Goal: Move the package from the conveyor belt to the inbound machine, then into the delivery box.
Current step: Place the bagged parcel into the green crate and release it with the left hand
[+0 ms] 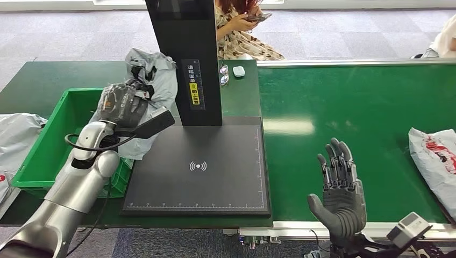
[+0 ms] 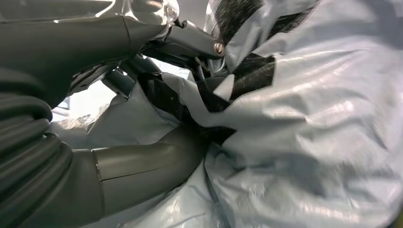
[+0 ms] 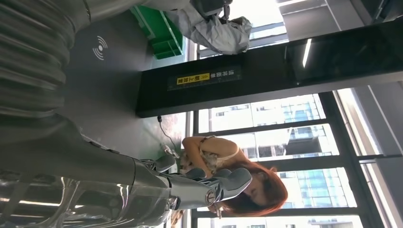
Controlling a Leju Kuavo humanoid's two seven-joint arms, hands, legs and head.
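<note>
Package: a grey plastic mailer bag (image 1: 153,86), crumpled, in the upper left of the head view, hanging from the left robot hand (image 1: 119,102) over the seam between the green delivery box (image 1: 54,134) and the black inbound machine (image 1: 199,166).
Left robot hand: clamped on the package; in the left wrist view its thumb (image 2: 142,164) and dark fingers (image 2: 190,42) dig into the bag's folds (image 2: 309,118).
Right robot hand: (image 1: 339,193) fingers apart and upright, holding nothing, lower right of the head view over the near edge of the green conveyor belt (image 1: 349,97).
Key relation: the package hangs just right of the box's open cavity, its length running from the hand down toward the box's right rim; the box lies to the left and below. The left arm is the nearer one and already carries the load.
Step, as I judge it: scanning looks done, with only the drop into the box left.
Delivery box contents: the visible part of its floor looks bare; the arm hides the rest.
Conveyor belt: a second bag (image 1: 435,156) with red print lies at the right edge.
Beside the box: another grey bag (image 1: 16,134) at the left edge.
Background: a seated person (image 1: 242,27) behind the machine's column.
</note>
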